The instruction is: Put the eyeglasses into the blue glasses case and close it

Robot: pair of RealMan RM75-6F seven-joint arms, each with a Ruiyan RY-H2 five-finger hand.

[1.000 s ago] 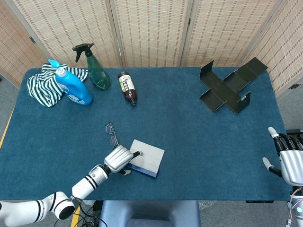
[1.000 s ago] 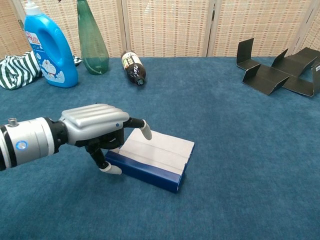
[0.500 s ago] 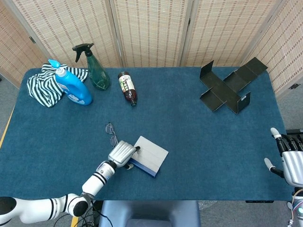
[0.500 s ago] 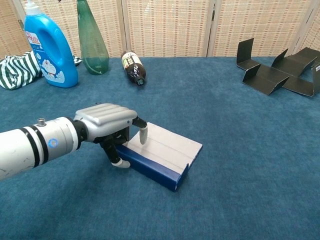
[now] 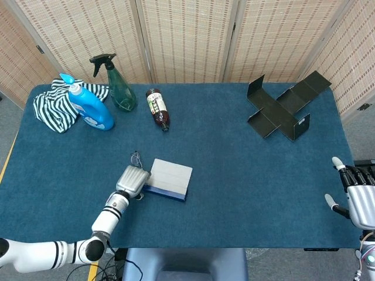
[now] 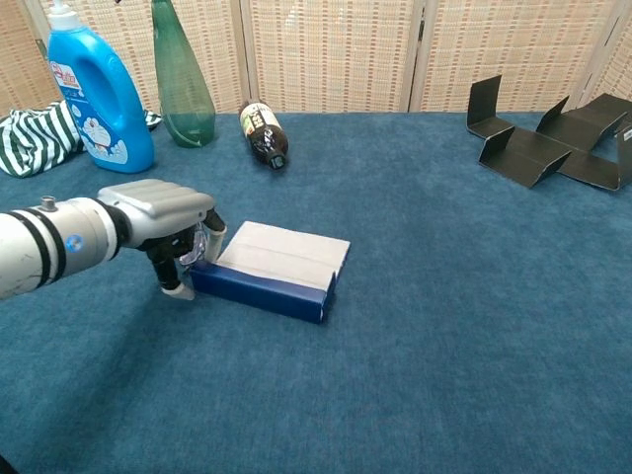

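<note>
Left hand (image 5: 132, 179) has the blue glasses case (image 5: 169, 179) touching its right side, and the eyeglasses (image 5: 136, 158) lie just beyond its fingers; passage blocked on both. Behind the hand and to its left, open blue table (image 5: 58, 170). Well ahead stand the detergent bottle (image 5: 89, 108), spray bottle (image 5: 118, 86) and a lying brown bottle (image 5: 157, 109). Right hand (image 5: 357, 196) sits off the table edge; unobstructed table lies to its left, folded black cardboard (image 5: 284, 108) far ahead.
</note>
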